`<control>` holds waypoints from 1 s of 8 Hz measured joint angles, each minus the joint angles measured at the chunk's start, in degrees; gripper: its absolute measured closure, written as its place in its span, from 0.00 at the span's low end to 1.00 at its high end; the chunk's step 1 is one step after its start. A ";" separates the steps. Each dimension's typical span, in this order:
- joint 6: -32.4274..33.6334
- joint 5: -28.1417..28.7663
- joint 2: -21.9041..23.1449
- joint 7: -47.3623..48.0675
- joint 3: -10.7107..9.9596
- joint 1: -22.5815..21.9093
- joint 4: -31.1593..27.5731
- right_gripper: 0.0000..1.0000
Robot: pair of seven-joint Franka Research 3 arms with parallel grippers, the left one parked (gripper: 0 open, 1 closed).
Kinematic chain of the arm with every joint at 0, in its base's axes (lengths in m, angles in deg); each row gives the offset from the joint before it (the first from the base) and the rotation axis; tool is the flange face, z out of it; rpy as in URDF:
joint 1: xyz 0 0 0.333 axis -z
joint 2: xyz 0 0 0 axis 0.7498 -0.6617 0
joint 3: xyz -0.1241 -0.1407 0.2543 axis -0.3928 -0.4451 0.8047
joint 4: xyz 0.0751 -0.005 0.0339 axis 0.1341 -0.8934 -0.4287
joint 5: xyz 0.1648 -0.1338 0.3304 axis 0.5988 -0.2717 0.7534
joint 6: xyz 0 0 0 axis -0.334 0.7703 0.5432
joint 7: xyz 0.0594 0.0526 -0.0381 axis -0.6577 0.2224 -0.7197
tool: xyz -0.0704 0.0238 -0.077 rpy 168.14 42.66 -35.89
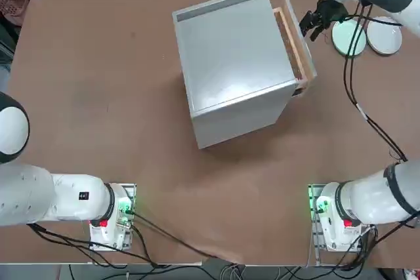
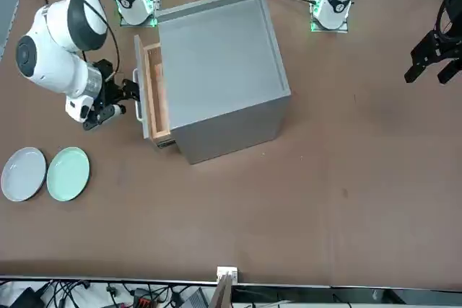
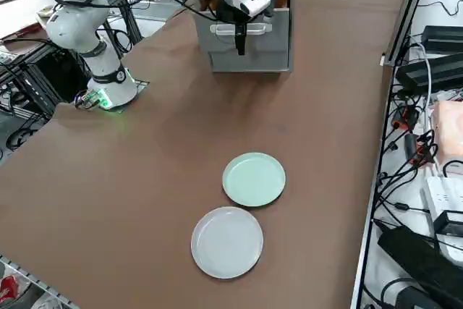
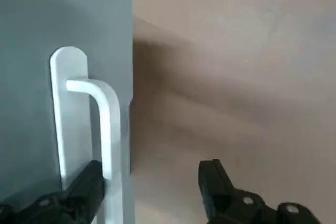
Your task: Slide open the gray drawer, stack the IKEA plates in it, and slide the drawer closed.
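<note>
The gray drawer (image 1: 296,36) stands pulled partway out of the gray cabinet (image 1: 230,63), and its wooden sides (image 2: 154,86) show. My right gripper (image 1: 314,27) is open at the drawer's front panel (image 3: 253,37). In the wrist view the white handle bar (image 4: 109,129) stands between the fingers, close against one fingertip (image 4: 86,184) and well apart from the other. Both IKEA plates lie on the table to the right of the drawer, touching at their rims: the mint green plate (image 1: 349,36) (image 3: 253,179) and the white plate (image 1: 384,35) (image 3: 227,242).
The cabinet sits at an angle near the table's far middle. Behind my gripper the plates lie close to the table's right edge (image 3: 376,179). Cables and power strips (image 3: 434,200) run past that edge. Open brown tabletop (image 1: 98,96) spreads left of the cabinet.
</note>
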 joint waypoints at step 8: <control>-0.07 -1.89 0.04 -3.77 -0.07 9.09 0.11 0.00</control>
